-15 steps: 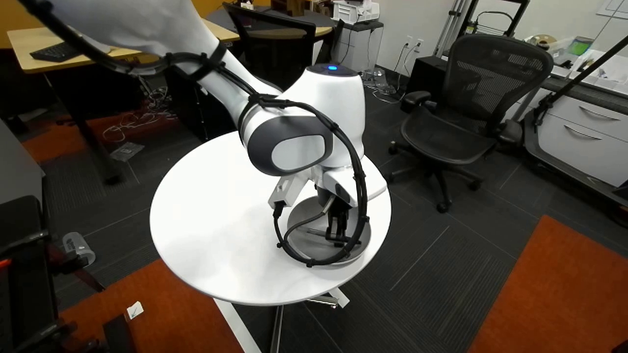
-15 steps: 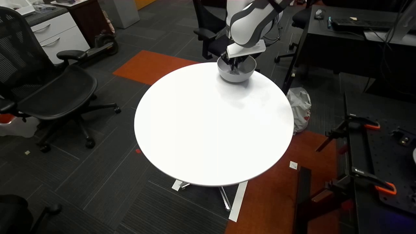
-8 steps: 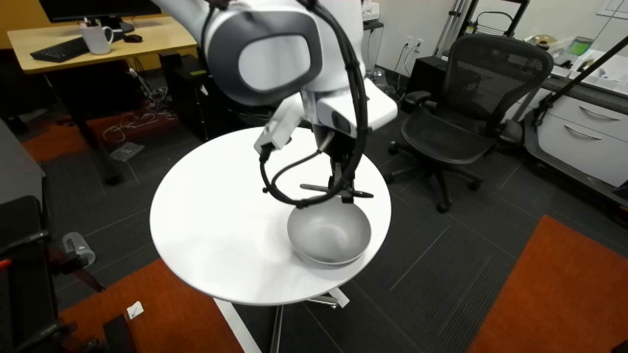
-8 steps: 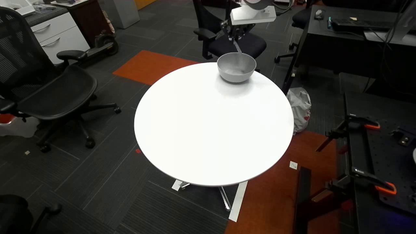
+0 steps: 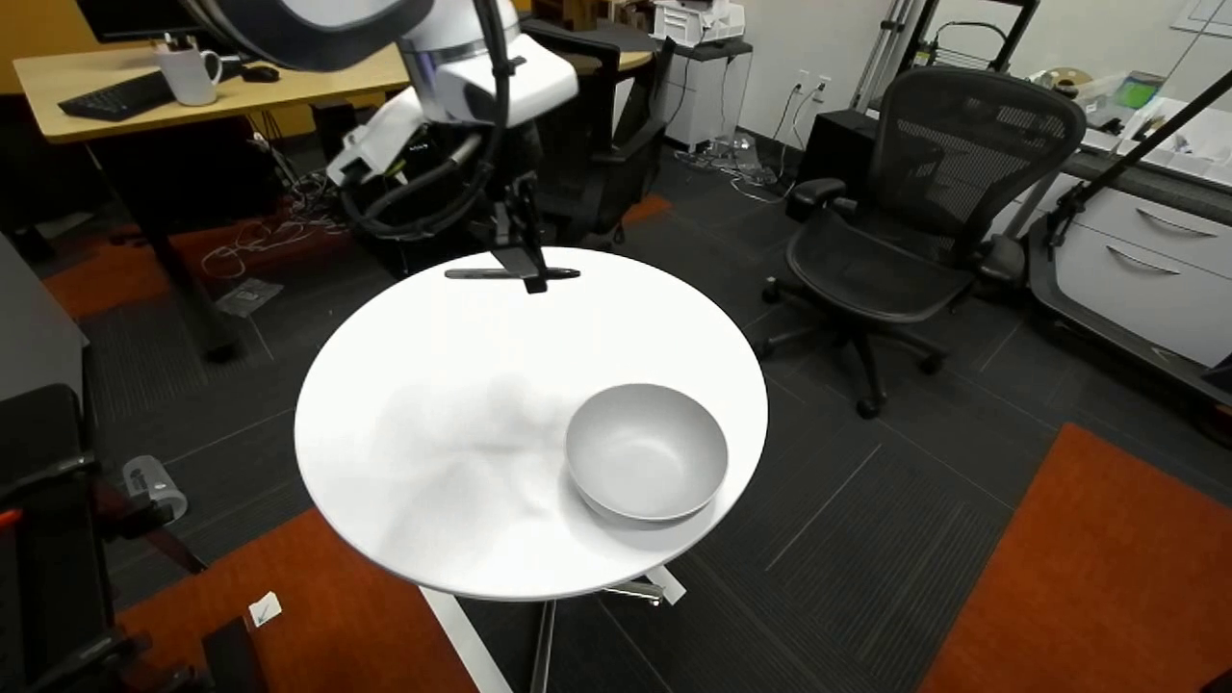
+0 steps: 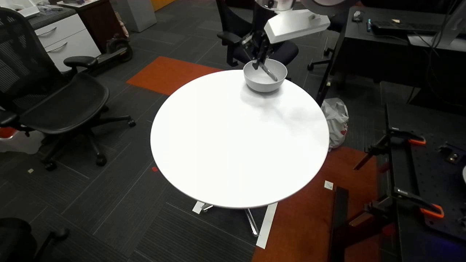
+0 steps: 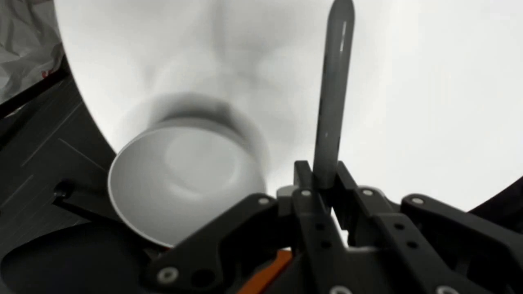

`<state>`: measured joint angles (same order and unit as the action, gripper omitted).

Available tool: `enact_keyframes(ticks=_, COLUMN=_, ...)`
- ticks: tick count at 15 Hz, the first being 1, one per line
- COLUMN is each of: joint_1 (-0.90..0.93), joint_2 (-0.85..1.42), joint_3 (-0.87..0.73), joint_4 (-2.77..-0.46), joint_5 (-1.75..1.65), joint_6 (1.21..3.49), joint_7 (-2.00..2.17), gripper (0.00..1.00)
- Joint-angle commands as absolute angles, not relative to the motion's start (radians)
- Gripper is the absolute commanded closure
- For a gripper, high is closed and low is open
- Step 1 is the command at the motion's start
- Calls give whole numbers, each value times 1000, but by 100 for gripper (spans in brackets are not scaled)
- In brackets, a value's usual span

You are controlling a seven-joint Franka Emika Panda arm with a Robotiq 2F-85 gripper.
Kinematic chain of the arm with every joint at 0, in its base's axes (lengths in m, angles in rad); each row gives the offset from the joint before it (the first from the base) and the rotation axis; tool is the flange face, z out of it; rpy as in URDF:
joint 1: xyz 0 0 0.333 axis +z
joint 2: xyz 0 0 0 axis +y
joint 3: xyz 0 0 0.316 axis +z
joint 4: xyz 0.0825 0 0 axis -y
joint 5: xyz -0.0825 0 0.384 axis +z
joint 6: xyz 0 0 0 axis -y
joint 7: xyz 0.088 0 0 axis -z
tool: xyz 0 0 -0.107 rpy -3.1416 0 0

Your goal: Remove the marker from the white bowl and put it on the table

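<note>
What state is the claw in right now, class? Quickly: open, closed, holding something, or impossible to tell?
Claw: closed, holding the marker between its fingertips.

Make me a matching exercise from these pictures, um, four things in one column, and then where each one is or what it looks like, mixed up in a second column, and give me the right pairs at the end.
Column one
1. marker
2. white bowl
3. mug
4. plastic bag

Column two
A. standing on the round table
B. pale, with a red marking
C. held between the fingers
D. on the light-wood desk

Right pairs: 1-C, 2-A, 3-D, 4-B
</note>
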<state>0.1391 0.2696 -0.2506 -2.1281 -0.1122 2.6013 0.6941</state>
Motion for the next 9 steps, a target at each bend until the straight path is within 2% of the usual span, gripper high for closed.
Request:
enact_keyframes(ticks=1, joint_1=192, joint_2=146, joint_3=-161, joint_4=-2278, joint_5=-173, joint_6=2612, joint_7=755, gripper=96)
enact_keyframes(ticks=6, joint_1=216, joint_2=172, joint_3=-14, joint_4=-2289, joint_5=-156, joint_6=2621, joint_7=732, gripper=96)
enact_keyframes(ticks=9, joint_1=221, joint_2=226, joint_3=17, joint_4=-2259, joint_5=-176, joint_6=2643, joint_7=714, gripper=96)
